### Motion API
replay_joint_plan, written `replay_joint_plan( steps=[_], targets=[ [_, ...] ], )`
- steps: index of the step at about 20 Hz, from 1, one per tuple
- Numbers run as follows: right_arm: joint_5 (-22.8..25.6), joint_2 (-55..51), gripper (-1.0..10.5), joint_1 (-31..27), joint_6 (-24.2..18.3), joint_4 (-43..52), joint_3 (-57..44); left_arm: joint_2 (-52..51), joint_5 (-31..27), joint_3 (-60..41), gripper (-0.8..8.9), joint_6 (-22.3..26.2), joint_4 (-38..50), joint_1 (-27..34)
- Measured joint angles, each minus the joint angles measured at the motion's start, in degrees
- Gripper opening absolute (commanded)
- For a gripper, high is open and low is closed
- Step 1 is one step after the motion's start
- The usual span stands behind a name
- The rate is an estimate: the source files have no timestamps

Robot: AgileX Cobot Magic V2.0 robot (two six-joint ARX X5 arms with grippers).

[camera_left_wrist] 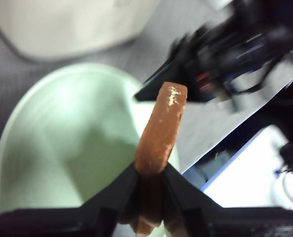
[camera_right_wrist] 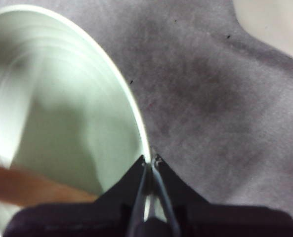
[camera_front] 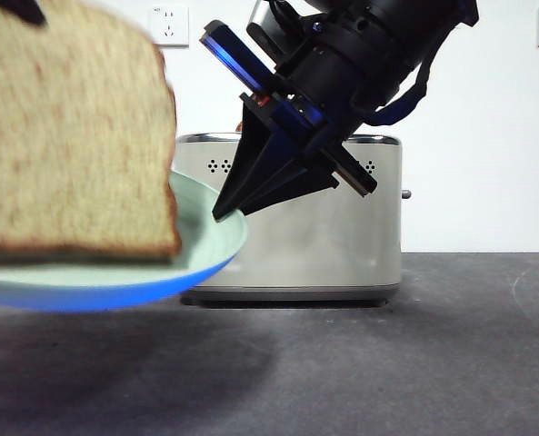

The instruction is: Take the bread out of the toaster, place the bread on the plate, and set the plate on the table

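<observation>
One slice of bread (camera_front: 74, 136) at the left of the frame, one plate (camera_front: 210, 241) under it, one toaster (camera_front: 342, 245) at centre, two grippers, two wall sockets (camera_front: 168, 24) along the top.

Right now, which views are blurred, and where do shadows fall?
Front view: bread close and soft, plate shadowing the table. Left wrist view: the right gripper smeared. Right wrist view: bread's shadow darkens the plate's bowl; bread an orange blur.

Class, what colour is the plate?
Pale mint green plate, clearest in the left wrist view.
</observation>
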Motion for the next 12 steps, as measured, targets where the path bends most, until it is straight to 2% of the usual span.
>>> replay_joint_plan(
  steps=[4, 7, 8, 9, 10, 11, 12],
  targets=[
    [0.5, 0.0, -0.2, 0.0, 0.0, -0.5, 0.0, 8.9, 0.2, 0.0, -0.08, 3.1, 1.3, 2.3],
    [0.4, 0.0, -0.2, 0.0, -0.1, -0.5, 0.0, 13.9, -1.8, 0.0, 0.18, 4.4, 4.6, 3.2],
    [0.4, 0.0, -0.2, 0.0, -0.1, -0.5, 0.0, 15.0, -2.0, 0.0, 1.3, 4.5, 5.4, 3.2],
    [0.4, 0.0, -0.2, 0.0, -0.1, -0.5, 0.0, 15.5, -2.0, 0.0, 2.83, 4.6, 5.6, 3.2],
    [0.4, 0.0, -0.2, 0.0, -0.2, -0.6, 0.0, 15.8, -2.0, 0.0, 4.8, 4.6, 5.5, 3.2],
    [0.2, 0.0, -0.2, 0.0, -0.2, -0.6, 0.0, 15.8, -2.1, 0.0, 5.47, 4.8, 5.6, 3.2],
    [-0.1, 0.0, -0.2, 0.0, -0.2, -0.5, 0.0, 15.8, -2.1, 0.0, 5.44, 4.9, 5.5, 3.2]
  ],
)
